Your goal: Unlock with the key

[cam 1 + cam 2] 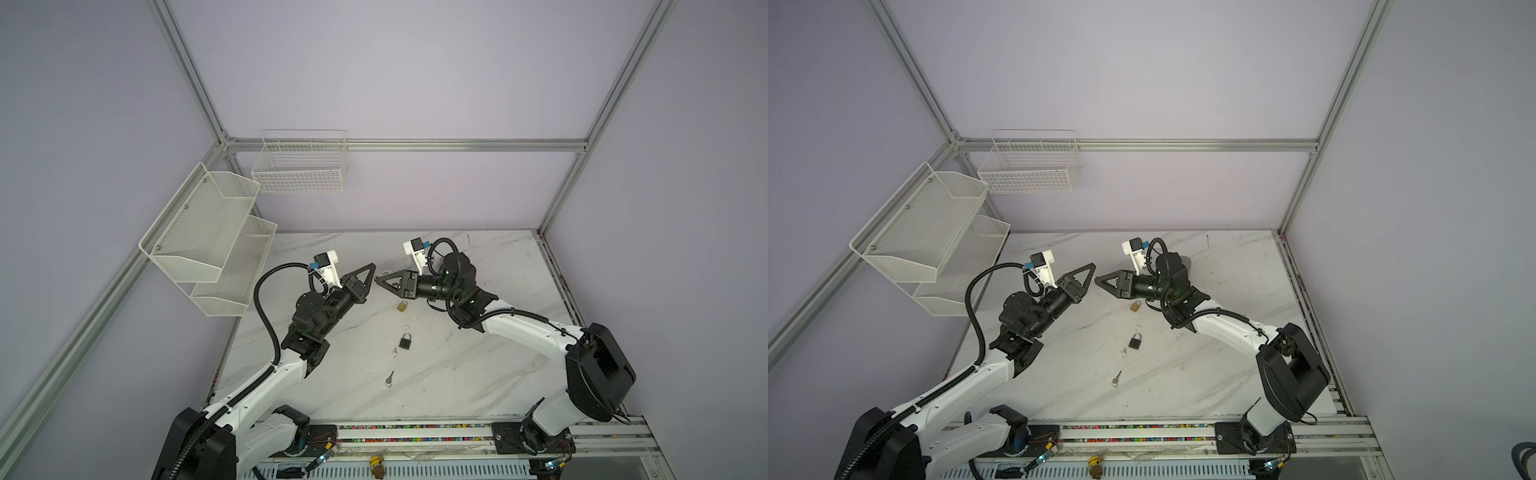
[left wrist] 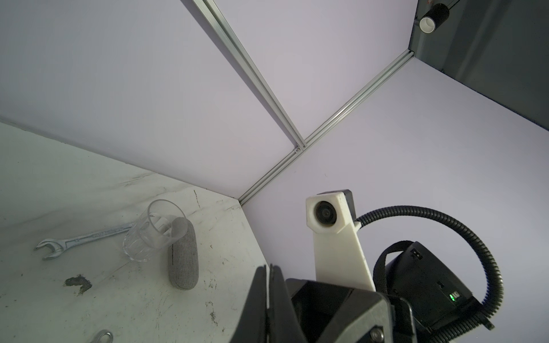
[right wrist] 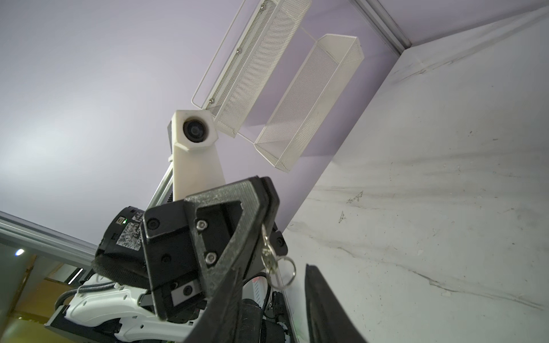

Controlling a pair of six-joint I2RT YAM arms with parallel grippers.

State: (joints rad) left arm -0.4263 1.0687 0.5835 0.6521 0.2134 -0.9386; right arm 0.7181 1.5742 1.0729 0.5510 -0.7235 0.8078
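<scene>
On the left wall I see the white mesh shelf (image 1: pixel 208 241), with the wire basket (image 1: pixel 299 166) on the back wall just past it. My left hand (image 1: pixel 372 269) is raised over the middle of the marble worktop (image 1: pixel 478 365) and is clenched on the key (image 3: pixel 269 257). In the right wrist view one end of the key is pinched between the fingertips, and the end with the split ring (image 3: pixel 285 273) sticks out free. My right hand (image 1: pixel 380 281) sits tip to tip with the left one, its jaws apart on either side of the ring and grasping nothing. On the worktop below, a second key (image 1: pixel 389 378) lies nearest me. The black padlock (image 1: pixel 406 340) is a little right and beyond it, and the brass padlock (image 1: pixel 402 306) lies farther back, close under the right hand. No hand touches any of the three.
</scene>
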